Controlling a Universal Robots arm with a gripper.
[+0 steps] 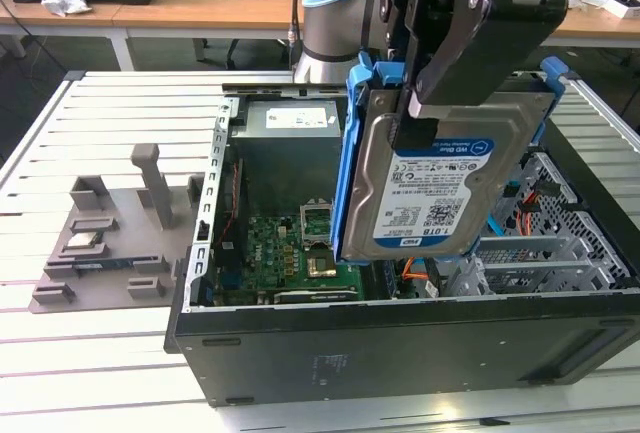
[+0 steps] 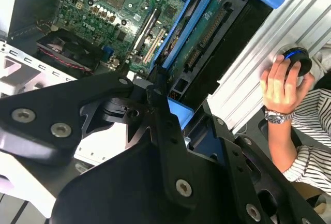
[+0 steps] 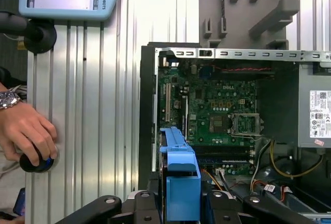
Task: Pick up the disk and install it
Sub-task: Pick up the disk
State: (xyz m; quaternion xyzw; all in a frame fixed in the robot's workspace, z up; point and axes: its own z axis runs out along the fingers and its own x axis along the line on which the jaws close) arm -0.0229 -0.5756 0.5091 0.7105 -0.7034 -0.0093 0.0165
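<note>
Slatted aluminium table (image 1: 100, 113) with open computer case (image 1: 400, 353) and grey parts holder (image 1: 120, 208) side by side.

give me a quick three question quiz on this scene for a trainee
1. True or false: the disk lies flat inside the computer case.
2. What colour is the bracket around the disk? A red, B blue, C green.
3. Fill in: the hand is shut on the ____.
Key: 1 false, the hand holds it up above the open case; 2 B; 3 disk.
</note>
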